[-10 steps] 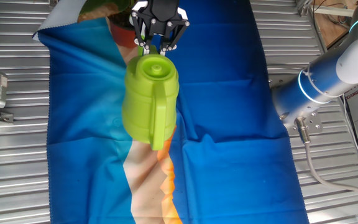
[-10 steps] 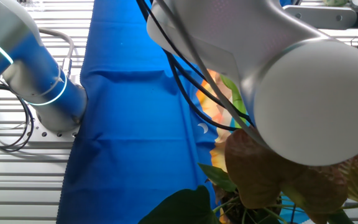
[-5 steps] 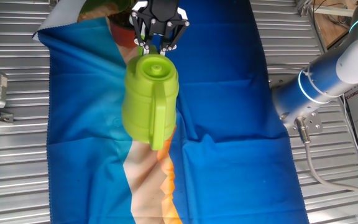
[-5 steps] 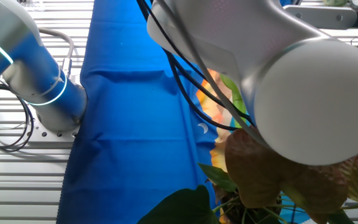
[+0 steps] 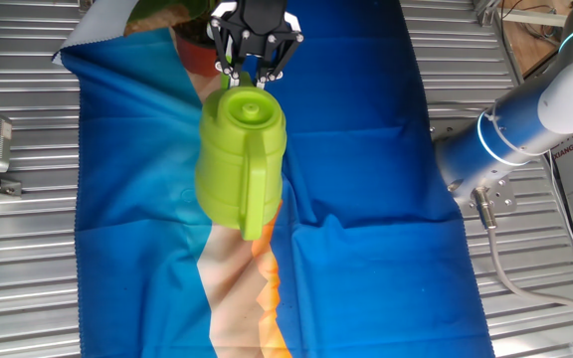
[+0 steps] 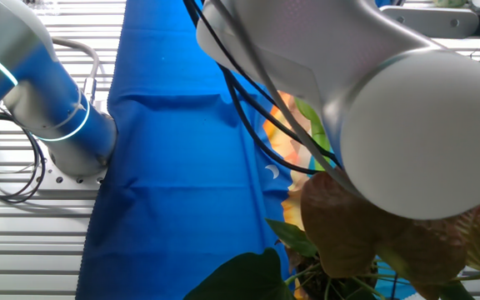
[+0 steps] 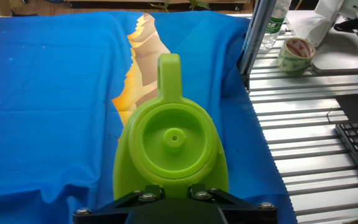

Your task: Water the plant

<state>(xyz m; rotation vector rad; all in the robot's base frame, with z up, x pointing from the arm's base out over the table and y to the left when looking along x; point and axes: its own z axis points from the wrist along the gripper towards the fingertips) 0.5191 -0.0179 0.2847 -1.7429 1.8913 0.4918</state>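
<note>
Over the blue cloth (image 5: pixel 366 149), the pincer (image 5: pixel 254 68) carries the can (image 5: pixel 242 159), pinching it at the rim beside the lid. At the table's far end sits the plant (image 6: pixel 365 242), just beyond the can. Lifting is done; no water shows yet, so pouring looks still to come.
</note>
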